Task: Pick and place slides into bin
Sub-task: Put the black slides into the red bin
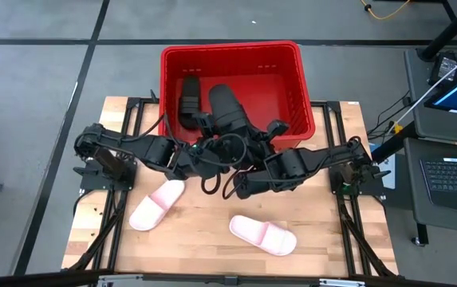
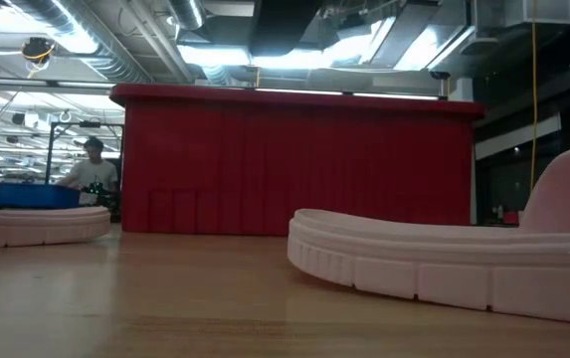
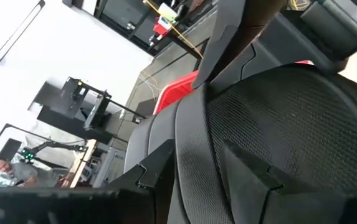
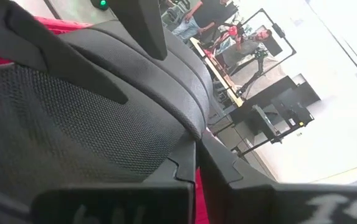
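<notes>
The red bin (image 1: pixel 172 56) stands at the table's far edge, and it fills the middle of the low view (image 2: pixel 294 159). One black slide (image 1: pixel 188 100) lies inside it at the left. A second black slide (image 1: pixel 228 110) is held over the bin's near rim by my right gripper alone. My left gripper (image 1: pixel 204 127) is at its left side and my right gripper (image 1: pixel 264 131) is at its right side. Two pale pink slides (image 1: pixel 156 206) (image 1: pixel 262 233) lie soles down on the near part of the table. My left gripper is part open at the black slide's left side near the heel (image 1: pixel 212 127), coming level from the table's left. The slide's meshed strap (image 3: pixel 278 130) fills its wrist view and hides the place of contact. The slide is lifted clear of the table, toe toward the bin. My right gripper is shut on the same slide's right side near the heel (image 1: pixel 248 131), coming from the table's right. The meshed strap (image 4: pixel 72 118) fills its wrist view, so the contact itself does not show. The slide is clear of the table, over the bin's near rim.
The near pink slide (image 2: pixel 444 259) looms large at the right of the low view, and the other (image 2: pixel 36 224) is at its left. Cables hang under the arms (image 1: pixel 220 167). A person (image 2: pixel 91 171) sits far behind the table. A desk with a laptop (image 1: pixel 451 171) stands to the right.
</notes>
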